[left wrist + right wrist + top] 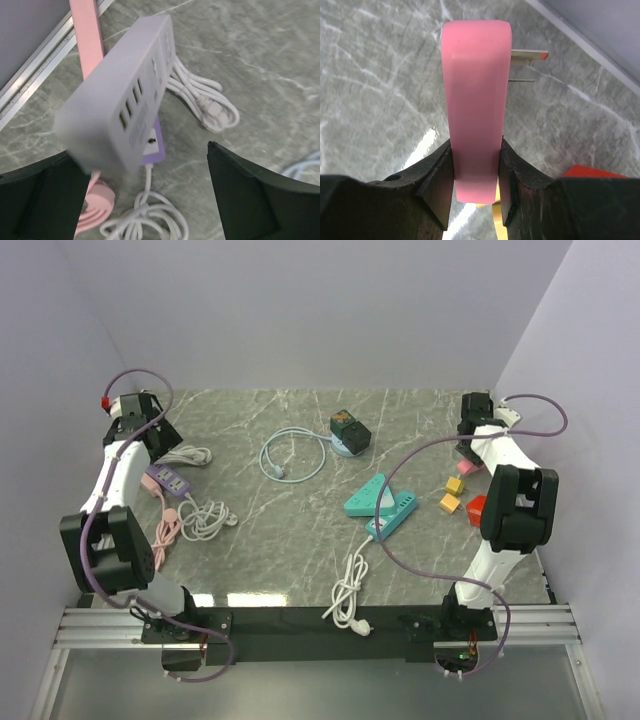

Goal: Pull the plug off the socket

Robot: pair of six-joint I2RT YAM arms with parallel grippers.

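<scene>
A lavender power strip lies at the left with a pink cable and a white cable coiled beside it. My left gripper hovers over it, open and empty. In the left wrist view a white power strip is blurred and close, above the lavender one. My right gripper at the far right is shut on a pink plug. The plug's metal prongs are bare and point away over the table.
A teal power strip with a white cord lies mid-table. A dark adapter on a pale blue base sits at the back with a looped cable. Yellow blocks and a red block lie near the right arm.
</scene>
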